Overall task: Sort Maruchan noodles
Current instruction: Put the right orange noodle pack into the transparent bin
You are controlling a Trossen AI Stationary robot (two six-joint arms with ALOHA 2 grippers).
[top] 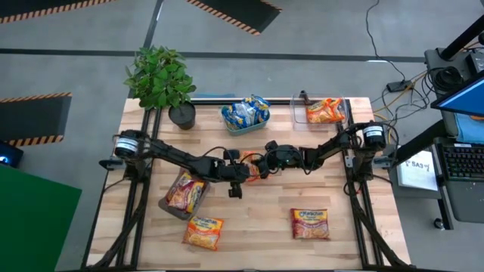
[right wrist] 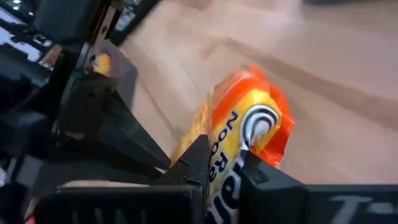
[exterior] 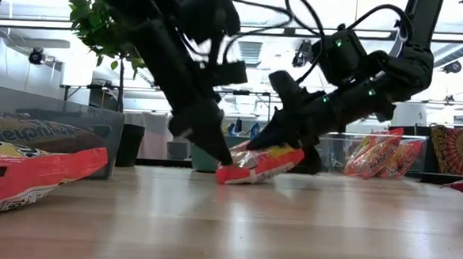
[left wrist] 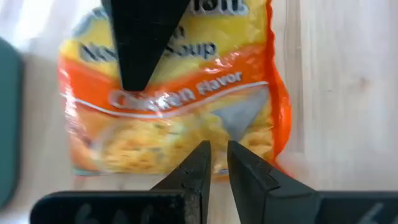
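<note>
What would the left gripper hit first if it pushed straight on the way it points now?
Most likely the orange chicken packet, lying right under the left gripper. The right gripper is pinching that packet's other end; how near the left fingers are is unclear.

table (top: 257,211): pale wood planks, matt, visible grain | noodle packets (top: 310,224): shiny plastic film, crinkled, orange packet (left wrist: 186,106) glossy with glare | gripper fingers (left wrist: 193,171): dark, matt, hard plastic look | bin (top: 327,112): clear plastic | plant pot (top: 182,115): dark, dull
</note>
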